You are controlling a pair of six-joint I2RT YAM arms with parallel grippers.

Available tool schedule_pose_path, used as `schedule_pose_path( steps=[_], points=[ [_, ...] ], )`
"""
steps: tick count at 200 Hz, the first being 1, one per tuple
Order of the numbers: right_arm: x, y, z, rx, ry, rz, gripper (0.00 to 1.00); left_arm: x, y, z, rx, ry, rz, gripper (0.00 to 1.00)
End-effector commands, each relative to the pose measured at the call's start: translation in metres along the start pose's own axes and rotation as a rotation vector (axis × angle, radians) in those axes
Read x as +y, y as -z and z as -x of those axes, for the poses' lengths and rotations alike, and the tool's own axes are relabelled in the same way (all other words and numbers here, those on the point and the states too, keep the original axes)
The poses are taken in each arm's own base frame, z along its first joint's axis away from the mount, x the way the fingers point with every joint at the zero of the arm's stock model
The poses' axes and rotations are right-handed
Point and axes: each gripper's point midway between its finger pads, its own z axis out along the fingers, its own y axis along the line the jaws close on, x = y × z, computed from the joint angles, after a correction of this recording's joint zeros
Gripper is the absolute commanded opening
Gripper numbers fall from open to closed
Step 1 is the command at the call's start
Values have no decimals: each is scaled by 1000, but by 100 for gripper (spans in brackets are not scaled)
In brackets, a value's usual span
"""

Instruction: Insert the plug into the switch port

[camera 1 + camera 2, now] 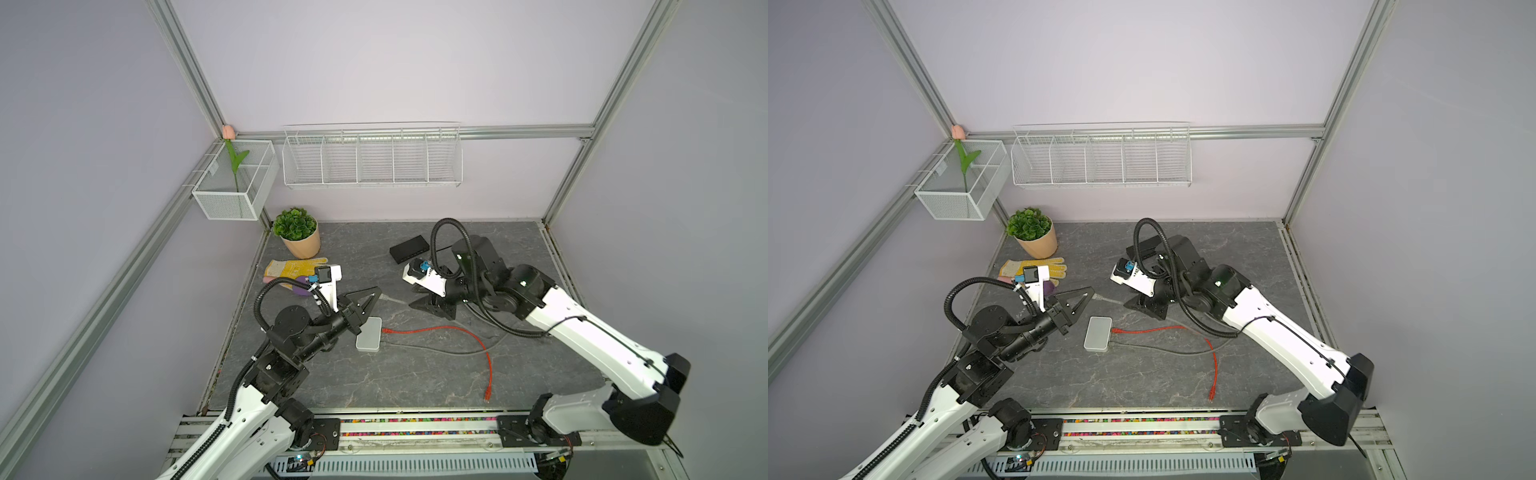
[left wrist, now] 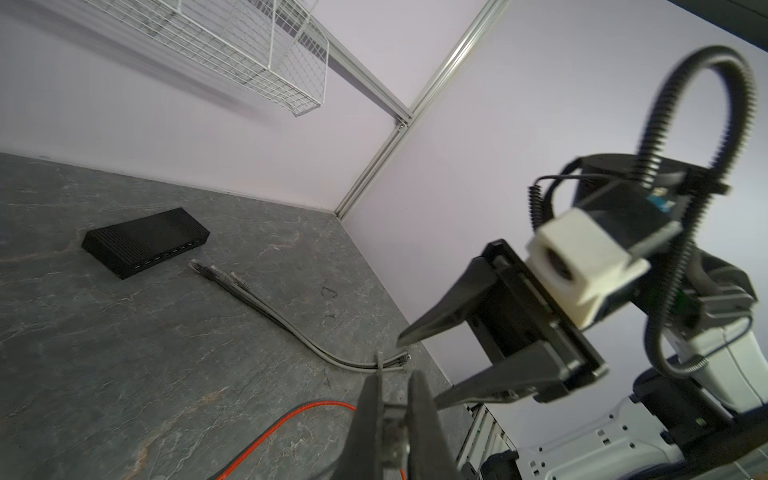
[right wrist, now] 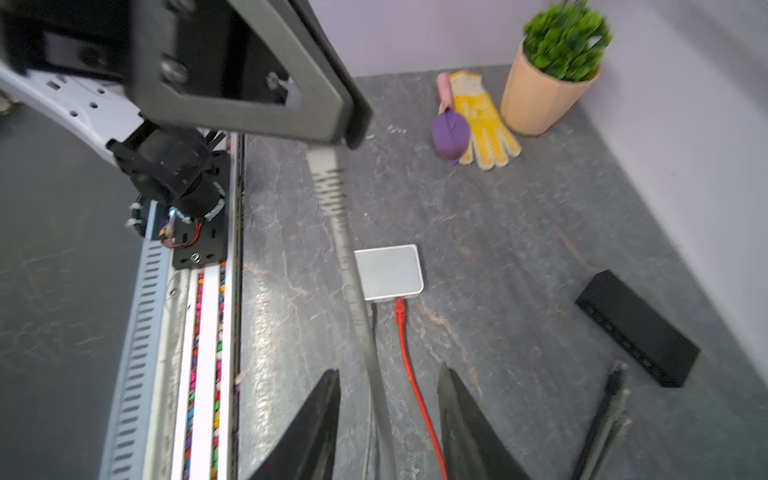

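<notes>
Top views, both: a dark slate-look table (image 1: 374, 386), veined with pale lines. The left claw (image 1: 377, 292) is clenched on a grey plug (image 1: 386, 298), raised just beyond a smooth white box (image 1: 368, 334) with rounded corners. A red cable (image 1: 436, 330) runs into that box. The right claw (image 1: 430, 311) sits near the plug, released. A flat black switch (image 1: 409, 248) lies behind it, well apart from the plug. A white mesh basket (image 1: 224, 203) on the wall holds a pink tulip (image 1: 227, 132). A peach fluted pot (image 1: 303, 247) holds leafy greenery, and a yellow-dotted glove (image 1: 291, 268) lies beside it.

Left wrist: the black switch (image 2: 145, 243) is ribbed on top, with a row of ports along one long edge. Loose cable ends (image 2: 208, 270) lie just beside those ports. The left claw's fingers (image 2: 370, 415) pinch the plug, and the right claw (image 2: 417, 374) faces them with its jaws apart.

Right wrist: a ribbed grey boot (image 3: 328, 183) hangs from the left claw (image 3: 349, 133). Its cable (image 3: 361, 316) passes between the right claw's pointed black fingers (image 3: 316, 415); I cannot tell whether it touches them. A purple scoop (image 3: 451, 133) rests against the glove.
</notes>
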Motion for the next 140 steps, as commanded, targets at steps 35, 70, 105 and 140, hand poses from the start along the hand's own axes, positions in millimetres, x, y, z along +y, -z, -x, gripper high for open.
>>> schedule_pose_path(
  steps=[35, 70, 105, 140],
  points=[
    [-18, -15, 24, -56, 76, -205, 37, 17, 9, 11, -72, 128, 117, 0],
    [-8, -31, 29, -42, 112, -175, 30, 20, 9, 10, -71, 142, 128, 0],
    [-1, -40, 34, -31, 136, -145, 29, 23, 10, 10, -72, 140, 147, 0],
    [4, -50, 33, -5, 148, -114, 28, 22, 11, 9, -66, 148, 141, 0]
  ],
)
